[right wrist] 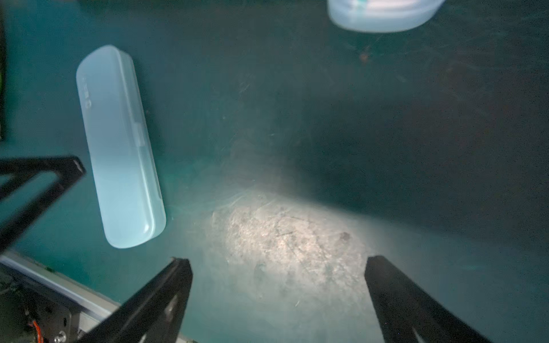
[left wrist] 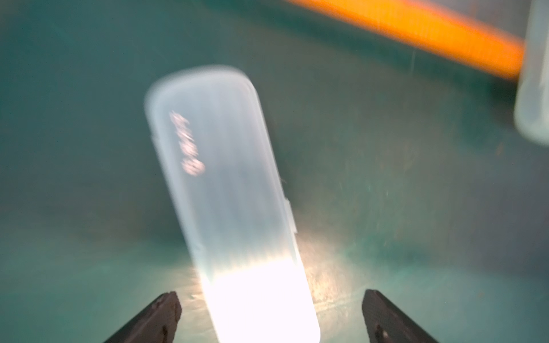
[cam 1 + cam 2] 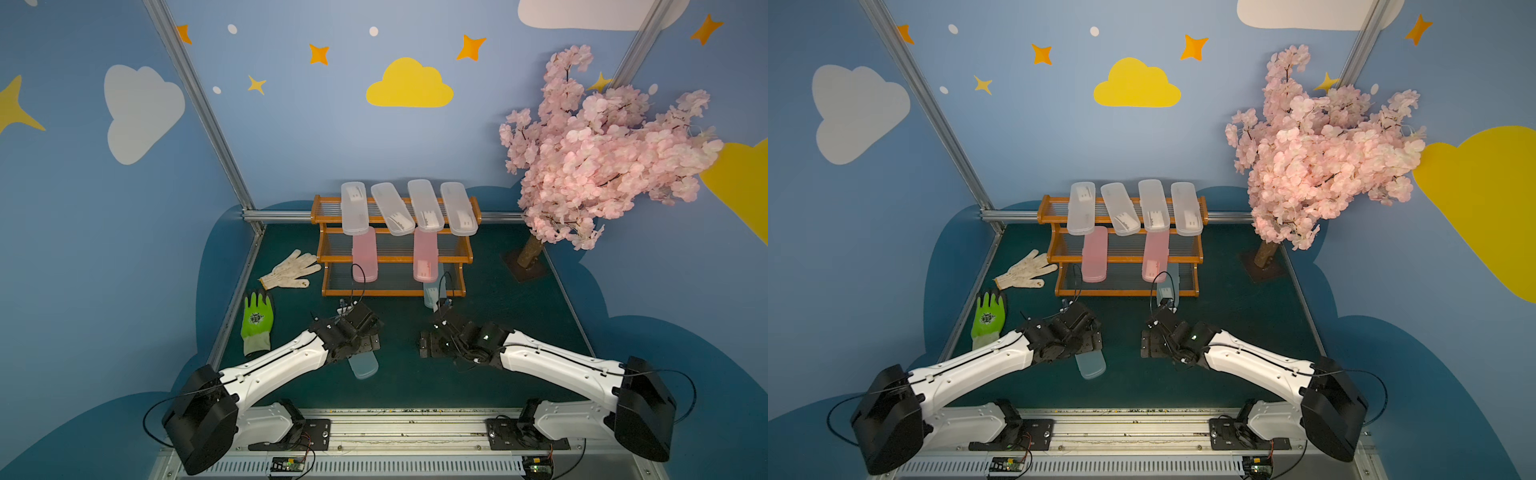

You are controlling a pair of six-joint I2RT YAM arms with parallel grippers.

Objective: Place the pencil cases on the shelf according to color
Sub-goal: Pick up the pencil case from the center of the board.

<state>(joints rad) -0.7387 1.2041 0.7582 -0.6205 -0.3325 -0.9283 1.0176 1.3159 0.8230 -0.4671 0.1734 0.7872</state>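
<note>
In the left wrist view the left gripper (image 2: 271, 298) stands spread, and the loose light blue pencil case (image 2: 219, 178) runs up mid-frame from between its jaws, slightly askew. I judge it should square up to the case, sink low and pinch the long sides gently so the slick plastic cannot twist. The right gripper (image 1: 279, 262) is spread over bare mat (image 1: 416, 148); the shelf (image 3: 395, 259) sits centre-frame, its lowest tier holding the other blue case (image 3: 430, 295)

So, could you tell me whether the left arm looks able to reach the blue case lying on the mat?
Probably yes: the blue case lies flat just under the left gripper, whose open fingers stand either side of its near end, and nothing lies on it or blocks the way.
</note>
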